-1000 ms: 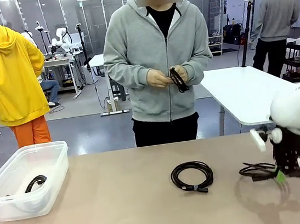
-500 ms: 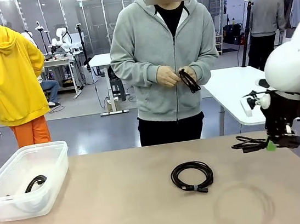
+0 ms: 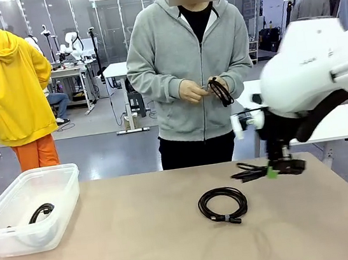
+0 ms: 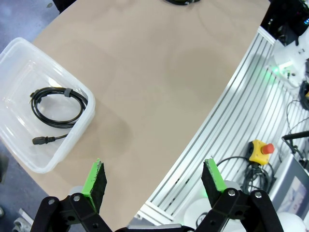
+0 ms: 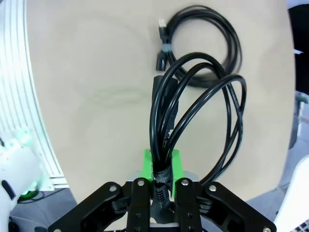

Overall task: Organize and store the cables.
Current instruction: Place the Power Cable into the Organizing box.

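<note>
My right gripper [image 3: 275,170] hangs above the table right of centre, shut on a black coiled cable [image 3: 249,172] that sticks out to its left. In the right wrist view the gripper [image 5: 161,170] pinches that cable [image 5: 193,104] near its plug end, and the loops dangle over a second coiled cable [image 5: 234,42] on the table. That second cable [image 3: 222,205] lies flat at the table's middle. A third coil [image 3: 40,213] rests in the clear plastic bin [image 3: 52,178] at the left. My left gripper [image 4: 154,176] is open, high over the table's near edge beside the bin [image 4: 53,159] holding the cable [image 4: 58,106].
A person in a grey hoodie stands at the far side, both hands on another black cable [image 3: 221,92]. The table's near edge has a ribbed metal rail [image 4: 227,121] with a yellow emergency-stop box [image 4: 260,149] below it.
My right arm has lifted the cable off the table's right end and carried it up and leftward toward the middle. The coil on the table and the bin have not moved.
</note>
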`<state>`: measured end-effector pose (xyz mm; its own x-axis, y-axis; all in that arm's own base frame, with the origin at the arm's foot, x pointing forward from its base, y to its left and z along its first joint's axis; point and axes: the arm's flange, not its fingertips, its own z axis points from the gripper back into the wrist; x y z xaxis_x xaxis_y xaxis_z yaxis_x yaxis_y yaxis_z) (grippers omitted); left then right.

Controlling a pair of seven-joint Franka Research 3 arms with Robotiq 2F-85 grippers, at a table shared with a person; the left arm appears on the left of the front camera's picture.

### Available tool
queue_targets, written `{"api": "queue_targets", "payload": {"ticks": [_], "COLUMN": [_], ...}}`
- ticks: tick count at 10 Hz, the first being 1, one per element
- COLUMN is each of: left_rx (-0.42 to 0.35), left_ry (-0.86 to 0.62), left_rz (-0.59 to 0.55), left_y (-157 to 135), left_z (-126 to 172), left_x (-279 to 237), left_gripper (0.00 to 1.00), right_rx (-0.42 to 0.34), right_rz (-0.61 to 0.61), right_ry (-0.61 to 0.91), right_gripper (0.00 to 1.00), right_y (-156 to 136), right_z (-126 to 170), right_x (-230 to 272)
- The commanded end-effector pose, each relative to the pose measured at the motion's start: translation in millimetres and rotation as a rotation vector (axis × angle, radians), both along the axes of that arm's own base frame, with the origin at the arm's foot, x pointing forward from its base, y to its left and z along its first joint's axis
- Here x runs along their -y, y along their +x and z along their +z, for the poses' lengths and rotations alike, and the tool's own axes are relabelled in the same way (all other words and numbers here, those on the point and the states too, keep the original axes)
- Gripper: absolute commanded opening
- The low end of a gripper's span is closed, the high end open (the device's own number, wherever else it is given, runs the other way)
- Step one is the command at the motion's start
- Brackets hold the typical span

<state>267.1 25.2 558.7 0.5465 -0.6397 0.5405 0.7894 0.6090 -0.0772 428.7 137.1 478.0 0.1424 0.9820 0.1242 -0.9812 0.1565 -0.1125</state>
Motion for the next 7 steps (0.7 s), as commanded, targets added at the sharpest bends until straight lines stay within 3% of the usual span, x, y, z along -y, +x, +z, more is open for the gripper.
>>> {"api": "queue_targets", "payload": {"ticks": [1,4,7], "left_rx": [0.004,0.004,0.004], "left_ry": [-0.006,-0.006,-0.006], "left_rz": [-0.011,-0.011,-0.011], "left_y": [-1.6,-1.6,-1.6], "left_z": [1.0,1.0,1.0], "left_x": [1.0,1.0,1.0], "left_gripper": [1.0,1.0,1.0], "right_rx": [0.002,0.024,0.03], "right_rz": [0.006,0.007,0.003], "right_ry": [-0.011,0.021,0.002], "right_gripper": [0.0,0.0,0.0], "right_y": [9.3,11.2,16.3], "right_z": [3.6,2.7,-29.9], "right_x": [-55.9,-139.6,-210.9]}}
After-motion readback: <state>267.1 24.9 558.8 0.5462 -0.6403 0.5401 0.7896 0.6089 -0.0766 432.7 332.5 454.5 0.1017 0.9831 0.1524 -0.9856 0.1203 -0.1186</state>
